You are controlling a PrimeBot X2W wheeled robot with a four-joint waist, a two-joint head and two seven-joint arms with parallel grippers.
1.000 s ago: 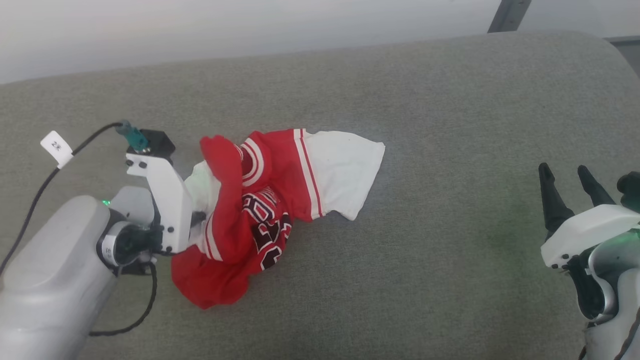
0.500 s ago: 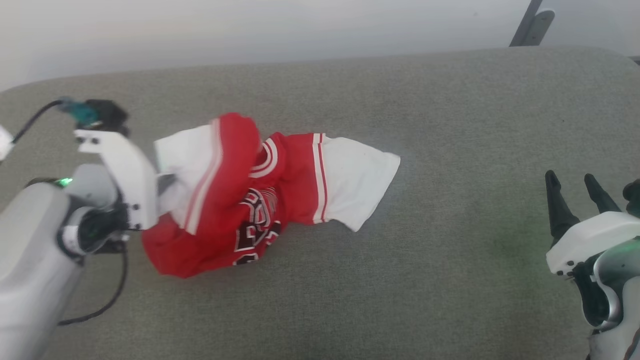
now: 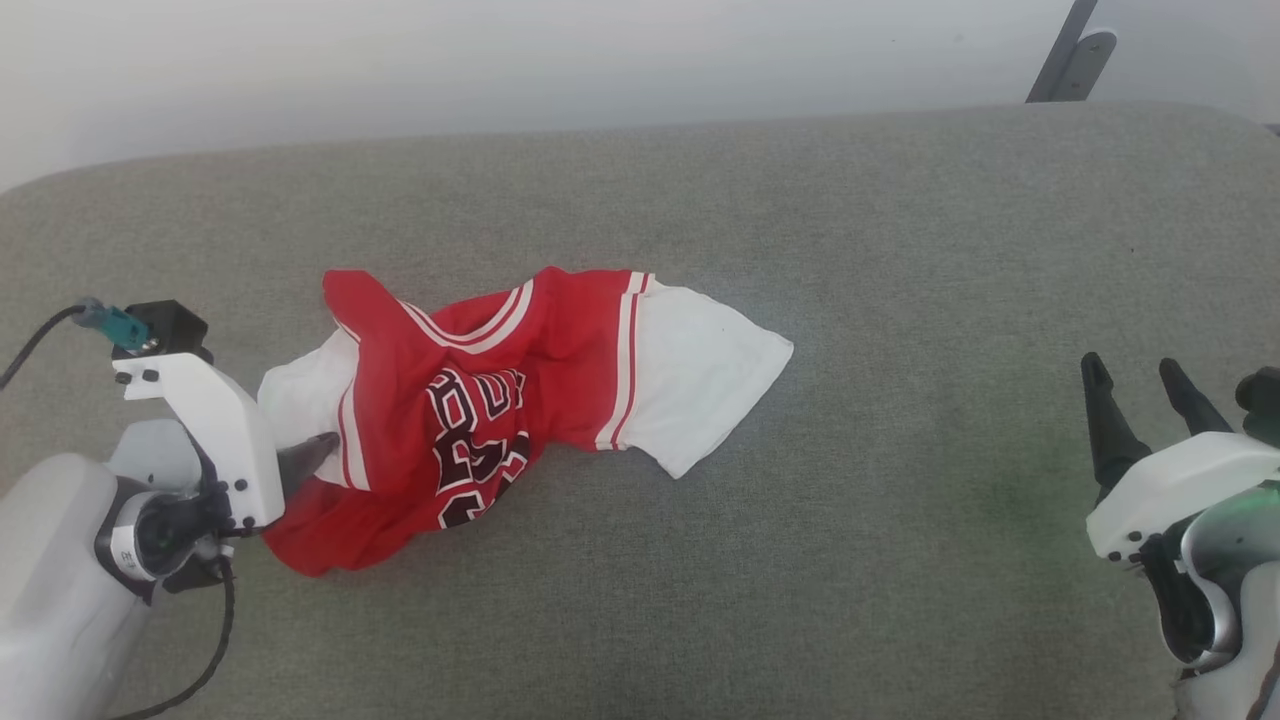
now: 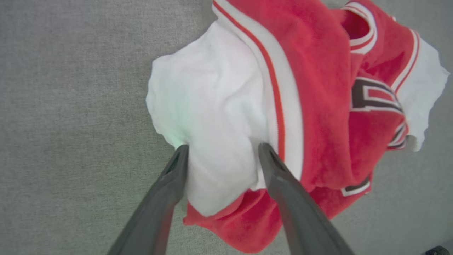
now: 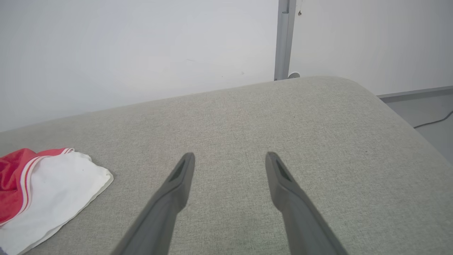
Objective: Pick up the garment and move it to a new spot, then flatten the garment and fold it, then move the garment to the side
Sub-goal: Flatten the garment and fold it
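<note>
On the left half of the grey cloth-covered desk (image 3: 900, 250), the garment (image 3: 480, 400) lies in a crumpled heap, red body bunched in the middle with its black-and-white lettering (image 3: 475, 440) twisted and partly folded under. One white sleeve (image 3: 700, 390) spreads flat toward the robot's right; the other white sleeve (image 4: 205, 106) is humped up on the robot's left side.

The left gripper (image 4: 221, 148) sits low at that humped sleeve with its fingers (image 4: 170, 184) spread wide. The white cloth fills the gap between them but is not pinched. From the wrist view the cloth seems to brush both fingers, though I cannot be sure of contact. The garment's weight rests wholly on the desk, and the flattening is already under way, the left gripper having just pulled the humped side outward and let go.

The right gripper (image 3: 1130, 365) hangs well apart from the garment over bare desk at the robot's right, fingers parted and empty, probably parked there to keep out of the way until two grippers are needed. Spreading the shirt further would likely call for it to take the flat right sleeve while the left draws the humped side outward.
</note>
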